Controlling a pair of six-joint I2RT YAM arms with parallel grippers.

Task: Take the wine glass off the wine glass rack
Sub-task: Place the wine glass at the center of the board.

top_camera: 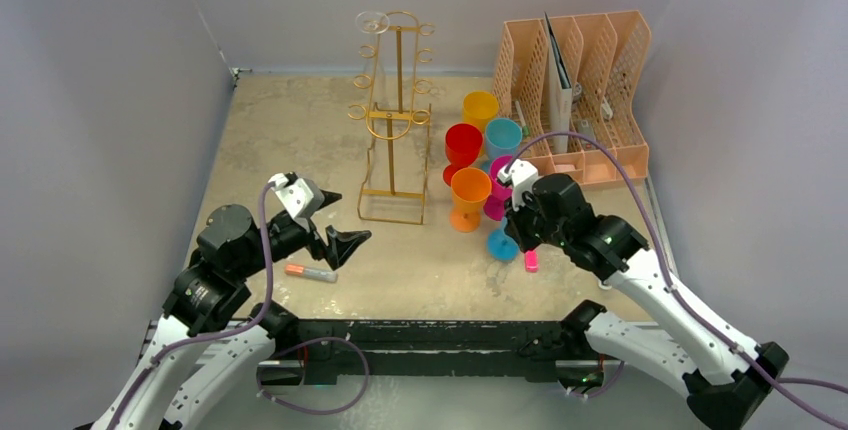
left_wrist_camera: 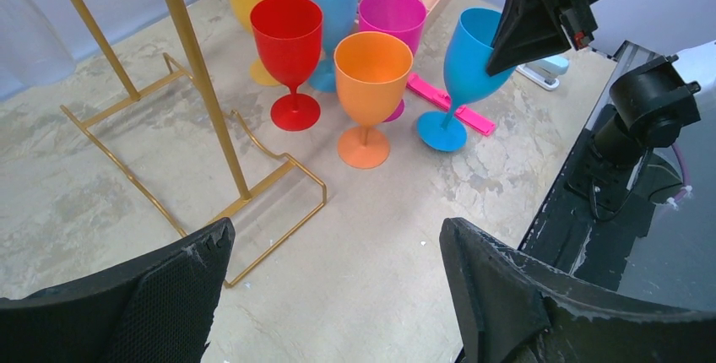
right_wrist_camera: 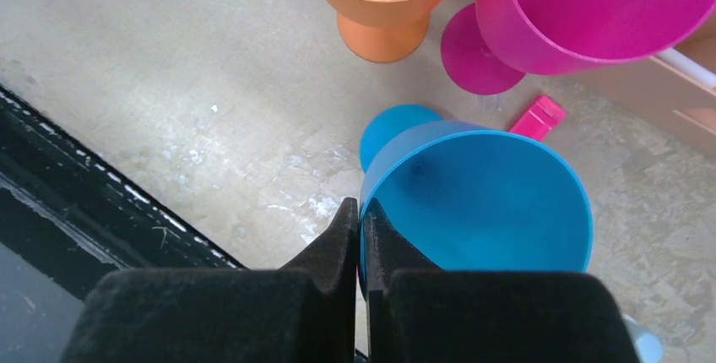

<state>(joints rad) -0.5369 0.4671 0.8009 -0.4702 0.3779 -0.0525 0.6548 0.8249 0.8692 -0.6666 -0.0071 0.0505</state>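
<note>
Wine glass, apparently inverted, on rack

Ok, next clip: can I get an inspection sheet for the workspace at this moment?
Surface: beige mottled table.
Job's things: gold wine glass rack upright at the back; a clear wine glass hangs upside down from its top left hook.
Clutter: five coloured goblets standing right of the rack; peach file organiser behind them; pink marker and orange marker lying on the table.
Grippers: left gripper open, empty; right gripper shut on the rim of a tilted blue goblet.
Cables: purple cables loop from both arms.
Surroundings: plain pale walls on three sides.
</note>
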